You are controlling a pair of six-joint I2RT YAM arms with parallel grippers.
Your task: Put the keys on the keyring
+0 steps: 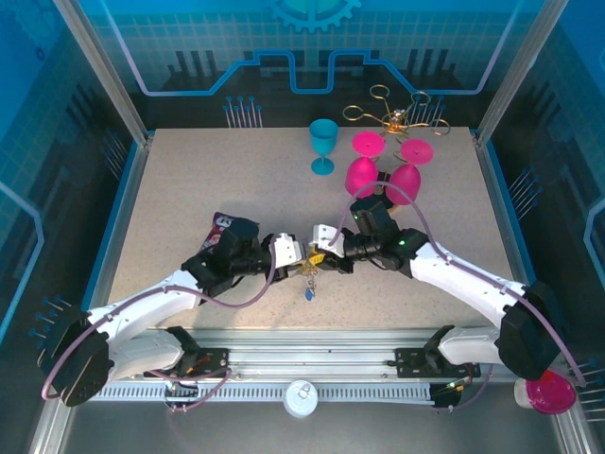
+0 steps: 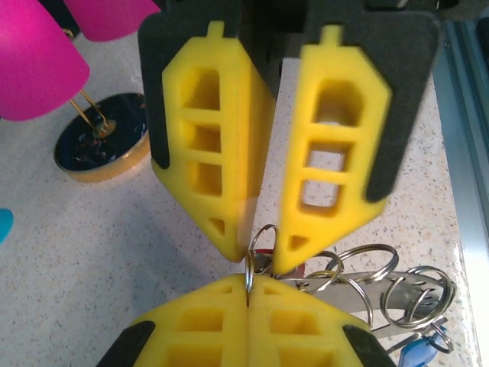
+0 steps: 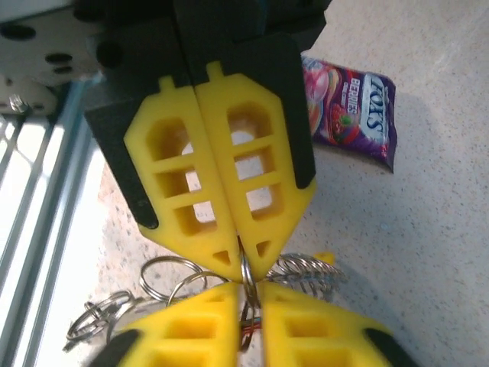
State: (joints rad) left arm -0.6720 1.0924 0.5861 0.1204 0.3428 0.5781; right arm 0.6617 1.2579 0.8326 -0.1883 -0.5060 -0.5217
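threading in mid-air, 1 side clamped

top view: the left gripper [image 1: 302,258] and right gripper [image 1: 322,254] meet tip to tip above the table [image 1: 189,189], near the middle of its near edge. the keys [image 1: 310,286] hang in a small bunch just under the tips, clear of the table, with the blue head [image 1: 310,294] lowest.

left wrist: the left gripper [image 2: 248,281] has its jaws pressed flat together on a thin silver split ring [image 2: 265,227]. the ring rises into the gap of the right gripper [image 2: 260,258], whose jaws stand slightly apart. whether they press it i cannot tell. beside them several more silver rings [image 2: 359,264] overlap, with a flat blade [image 2: 397,289] among them.

right wrist: the same pinch from the other side, with the split ring edge-on. a coiled silver-grey length, which i take for the keyring [image 3: 306,267], lies just behind the tips against the bunch. its full loop is hidden.

judgement: the step looks like feeding 1 key's ring onto the keyring. hold the left clamp firm, take the right grip close to the ring's split, and move slowly, since thin wire twists or slips out of a soft grip easily.
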